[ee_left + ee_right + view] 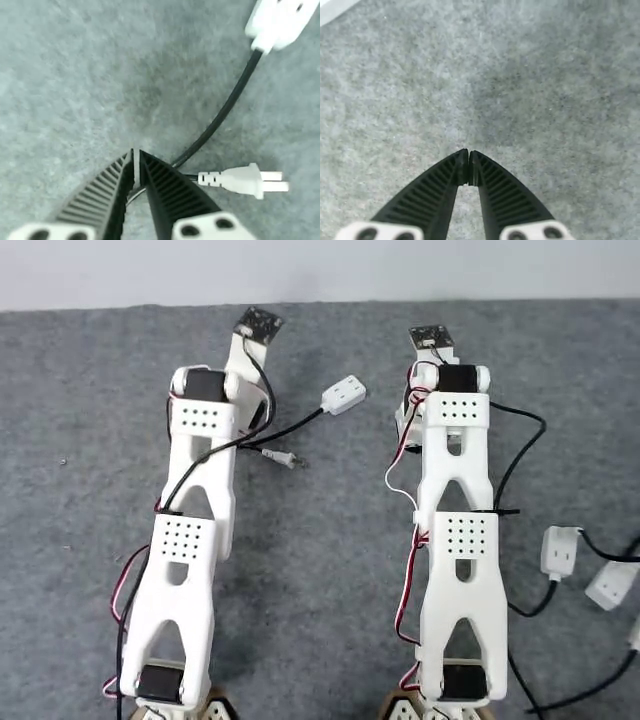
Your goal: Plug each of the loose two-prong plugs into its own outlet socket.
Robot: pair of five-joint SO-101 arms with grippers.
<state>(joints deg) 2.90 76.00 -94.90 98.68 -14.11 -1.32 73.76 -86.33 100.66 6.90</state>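
1. Closest in the left wrist view, the left gripper (134, 156) has its black ribbed fingers (112, 192) nearly closed, the tips slightly apart just above the gray carpet (75, 75).
2. Just beside those fingers lies a loose white plug (240, 179), flat on the carpet, with its two prongs pointing away from the gripper. Its thin cord (190, 176) runs in under the fingers; whether it touches them cannot be told.
3. Farther out, a thick black cable (220, 117) curves from near the fingertips to a white socket (277, 20) at the edge of the view, well apart from the plug.
4. Seen from the right wrist, the right gripper (468, 155) is closed, tip against tip, holding nothing, with plain carpet beyond it.
5. From above, the left arm (185, 550) and right arm (458, 550) stretch side by side across the carpet.
6. On the right arm's outer side, a second socket (559, 550) and a third socket (610, 585) lie near each other, each on a black cable.
7. Beyond them, between the arms and nearer the left one, the plug (285, 457) lies unplugged, and the socket (343, 395) rests a little past it.
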